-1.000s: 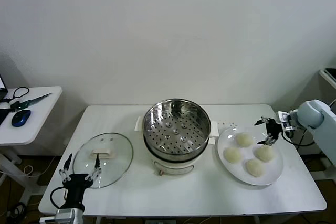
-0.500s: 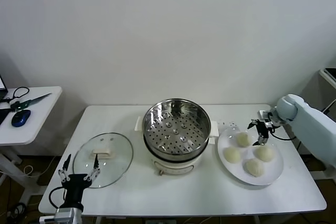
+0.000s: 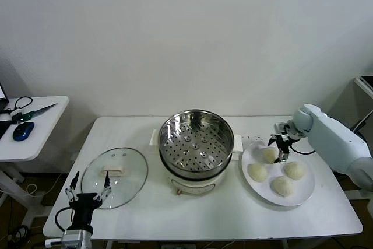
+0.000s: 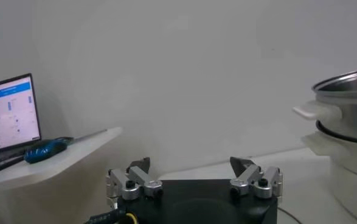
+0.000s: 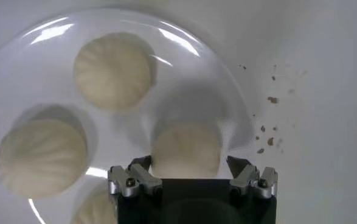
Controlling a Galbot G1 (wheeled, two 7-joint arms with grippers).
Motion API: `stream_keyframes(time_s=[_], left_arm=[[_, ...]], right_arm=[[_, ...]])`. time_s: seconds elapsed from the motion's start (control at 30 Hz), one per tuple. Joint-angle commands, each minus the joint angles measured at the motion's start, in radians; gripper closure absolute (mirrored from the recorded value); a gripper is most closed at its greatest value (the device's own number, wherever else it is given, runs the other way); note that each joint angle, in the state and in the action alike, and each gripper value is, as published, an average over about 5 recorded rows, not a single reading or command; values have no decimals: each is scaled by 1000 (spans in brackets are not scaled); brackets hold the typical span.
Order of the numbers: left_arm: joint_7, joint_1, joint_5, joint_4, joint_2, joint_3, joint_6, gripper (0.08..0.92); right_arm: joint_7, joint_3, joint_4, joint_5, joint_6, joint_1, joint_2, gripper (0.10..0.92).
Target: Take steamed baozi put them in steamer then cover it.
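Several cream-white baozi lie on a white plate (image 3: 303, 193) at the table's right. My right gripper (image 3: 278, 148) is open and hangs just above the back-left baozi (image 3: 269, 154). In the right wrist view that baozi (image 5: 185, 149) sits between the open fingers of the right gripper (image 5: 189, 165), with other buns (image 5: 112, 73) beside it. The steel steamer (image 3: 196, 138) stands open at the table's centre on its white base. The glass cover (image 3: 115, 176) with its cream handle lies flat at the front left. My left gripper (image 3: 88, 189) is open and parked by the cover's front edge.
A side table (image 3: 29, 126) at the far left holds scissors and a blue mouse. Crumbs (image 5: 269, 131) dot the table beside the plate. The steamer's side (image 4: 345, 131) shows in the left wrist view, with a laptop screen (image 4: 9, 112) on the side table.
My right arm has swung left from the plate's back right edge, and its gripper now hangs over the back-left baozi. The left arm has not moved.
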Motion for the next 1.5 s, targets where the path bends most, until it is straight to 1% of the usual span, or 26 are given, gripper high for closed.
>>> stream_keyframes(time_s=[0.03, 0.1, 0.33, 0.57, 0.73, 0.93, 1.03, 1.17, 1.37, 1.5], left_arm=[[0, 1, 2, -1, -1, 0, 0, 177], [-1, 2, 2, -3, 0, 1, 0, 177], [-2, 8, 3, -6, 1, 3, -1, 177], [-5, 16, 3, -8, 2, 1, -4, 177], [-5, 23, 2, -15, 4, 1, -5, 177], [-4, 36, 1, -23, 6, 4, -6, 177], [-4, 42, 1, -28, 4, 7, -6, 177], [-4, 48, 1, -33, 3, 10, -6, 177], [-4, 57, 1, -34, 3, 13, -7, 177], [-5, 63, 0, -32, 2, 13, -8, 177]], right_arm=[[-2, -14, -37, -11, 2, 9, 26, 205], [-3, -14, -36, -12, 1, 8, 25, 212], [-8, -10, -35, -13, 2, 10, 23, 288], [-8, -7, -3, -4, 8, 18, 13, 312], [-26, -87, 75, 71, 36, 98, -22, 313], [-67, -319, 188, 181, 119, 363, -36, 308], [-73, -450, 233, 251, 168, 523, -10, 306], [-82, -560, 273, 288, 250, 686, 55, 304], [-85, -605, 339, 267, 373, 802, 184, 304], [-80, -601, 415, 207, 422, 804, 260, 304]])
